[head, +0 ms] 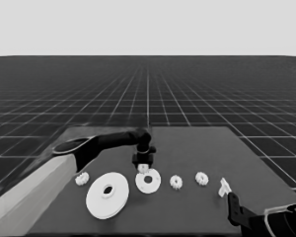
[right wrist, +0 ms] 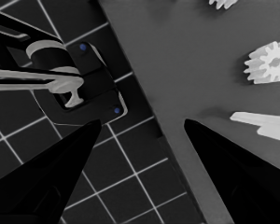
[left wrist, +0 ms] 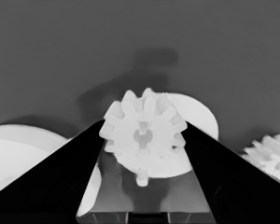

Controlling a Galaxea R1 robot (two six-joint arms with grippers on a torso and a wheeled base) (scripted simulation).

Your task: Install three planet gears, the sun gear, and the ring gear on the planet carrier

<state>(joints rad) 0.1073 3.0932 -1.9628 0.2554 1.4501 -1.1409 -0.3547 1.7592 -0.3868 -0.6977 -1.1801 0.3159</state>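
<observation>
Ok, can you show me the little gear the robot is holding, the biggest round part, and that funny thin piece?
held gear (left wrist: 144,137), left wrist view, its toothed face
larger round part (head: 99,200), head view, flat top
thin white piece (head: 224,187), head view, its middle

Four small toothed gears (head: 176,181) are showing — plus two round parts, one larger (head: 107,194) and one smaller (head: 148,181) — and one thin white piece (head: 224,187).

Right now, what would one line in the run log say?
left end effector: shut on gear, over smaller round part | right end effector: parked, open | loose gears: three | larger round part: unplaced
</observation>
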